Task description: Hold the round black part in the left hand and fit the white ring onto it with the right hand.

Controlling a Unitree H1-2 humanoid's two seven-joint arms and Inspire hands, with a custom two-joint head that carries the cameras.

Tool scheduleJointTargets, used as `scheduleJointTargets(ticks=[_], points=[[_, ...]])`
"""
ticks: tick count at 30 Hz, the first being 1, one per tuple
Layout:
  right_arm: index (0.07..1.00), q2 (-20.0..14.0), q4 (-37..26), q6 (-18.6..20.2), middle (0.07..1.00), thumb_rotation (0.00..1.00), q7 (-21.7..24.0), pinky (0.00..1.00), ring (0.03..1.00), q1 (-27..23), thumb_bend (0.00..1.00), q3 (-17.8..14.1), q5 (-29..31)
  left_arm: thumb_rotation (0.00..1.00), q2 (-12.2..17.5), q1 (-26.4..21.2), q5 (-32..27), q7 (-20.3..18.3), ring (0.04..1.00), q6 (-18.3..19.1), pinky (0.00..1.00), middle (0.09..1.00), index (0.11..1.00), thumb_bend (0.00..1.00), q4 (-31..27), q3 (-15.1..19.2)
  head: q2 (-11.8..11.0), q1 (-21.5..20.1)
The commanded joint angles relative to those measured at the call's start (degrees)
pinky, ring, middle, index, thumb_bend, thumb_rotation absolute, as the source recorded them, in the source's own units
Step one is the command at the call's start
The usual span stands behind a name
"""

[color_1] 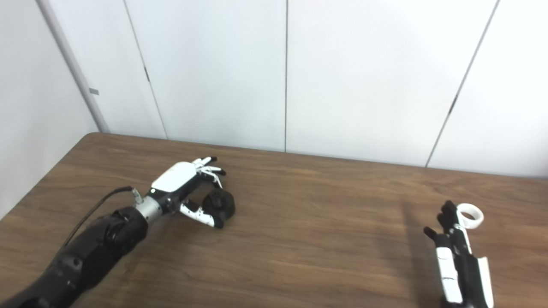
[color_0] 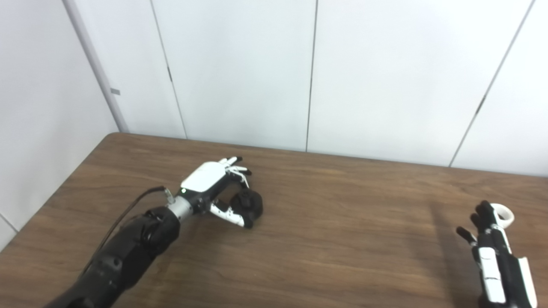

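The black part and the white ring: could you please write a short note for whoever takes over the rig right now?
Left hand: curled around the black part on the table, left of centre; whether it is gripped or lifted cannot be told.
Right hand: fingers apart, beside the white ring at the table's right side; not holding it.
Done: both hands at their things.
Left: lift both, bring them together, fit the ring on.

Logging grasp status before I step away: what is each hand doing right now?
Left hand: curled around the round black part on the table; firm grip cannot be told.
Right hand: open, fingertips beside the white ring.
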Motion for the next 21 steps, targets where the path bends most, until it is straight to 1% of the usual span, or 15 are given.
scheduleJointTargets(ticks=[1,4,7,13,16,18,19,21], points=[[0.954,-0.08,-2.53,-2.08,0.968,0.86,0.34,0.85,0.955,-0.72,0.40,0.09,0.81,0.06,-0.03,-0.22,0.67,-1.36,1.000,-1.25,1.00,0.868,0.479,0.53,-1.96,-0.29,0.20,-0.47],[0.958,0.26,-3.68,-1.38,0.968,0.87,0.22,0.85,0.956,-0.55,0.38,0.36,0.76,0.06,-0.47,0.64,1.57,-2.06,1.000,-1.53,1.00,0.889,0.479,0.53,-3.63,-0.89,0.30,-1.25],[0.956,0.67,-5.12,-0.69,0.970,0.86,-0.14,0.85,0.954,-0.37,0.37,0.53,0.32,0.06,-1.06,1.85,2.48,-2.10,1.000,-1.92,1.00,0.885,0.479,0.53,-6.07,-1.48,0.47,-2.35],[0.959,1.81,-8.60,1.31,0.975,0.86,-0.76,0.87,0.967,-0.37,0.32,0.95,-0.90,0.06,-1.68,3.61,2.21,-2.43,1.000,-2.82,1.00,0.888,0.480,0.53,-10.41,-3.97,0.59,-4.21],[0.967,2.00,-10.02,2.03,0.981,0.88,-0.69,0.89,0.975,-0.43,0.32,1.24,-1.01,0.06,-2.03,4.16,2.41,-2.35,1.000,-2.83,1.00,0.885,0.480,0.53,-12.35,-5.66,0.69,-4.24],[0.967,2.16,-10.86,2.67,0.979,0.87,-0.83,0.88,0.973,-0.52,0.33,1.36,-1.11,0.06,-2.36,4.38,3.01,-2.61,1.000,-2.80,1.00,0.884,0.480,0.53,-13.31,-6.40,0.85,-4.41],[0.967,2.24,-11.34,2.96,0.979,0.87,-0.87,0.88,0.973,-0.57,0.33,1.46,-1.16,0.06,-2.54,4.47,3.23,-3.18,1.000,-2.77,1.00,0.885,0.480,0.53,-13.85,-6.78,0.91,-4.75],[0.961,2.57,-12.31,3.55,0.975,0.86,-1.26,0.88,0.967,-0.65,0.34,1.58,-1.67,0.06,-2.77,4.60,4.19,-3.12,1.000,-2.79,1.00,0.886,0.479,0.53,-14.80,-7.76,1.07,-5.53]])
